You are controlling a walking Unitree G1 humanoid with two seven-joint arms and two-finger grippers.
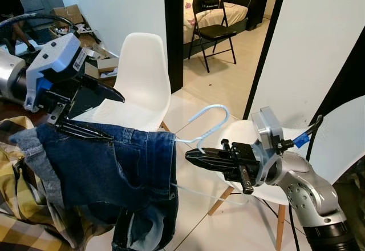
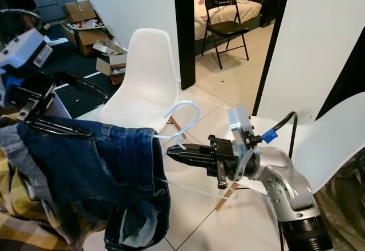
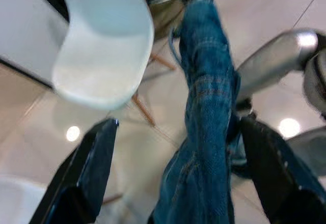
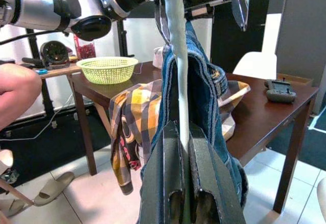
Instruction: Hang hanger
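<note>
You are working with two white shell chairs in front of you: one in the upper middle of the head view, directly behind the jeans, and a second at the right edge, sitting under your right arm. One black folding chair is standing in the doorway at the top, well apart, and cardboard boxes are lying at the upper left.

The pale blue hanger is sitting at the centre of the frame, its hook curling upward, its body running into one pair of blue jeans draped at the lower left. Your right gripper is clamping its two black fingers together on the hanger's wire just below the hook. Your left gripper is spreading its fingers wide apart, the lower one lying along the jeans' waistband and the upper one above it.

In the right wrist view, a yellow plaid cloth is hanging off a brown table, with one green mesh basket on it.
</note>
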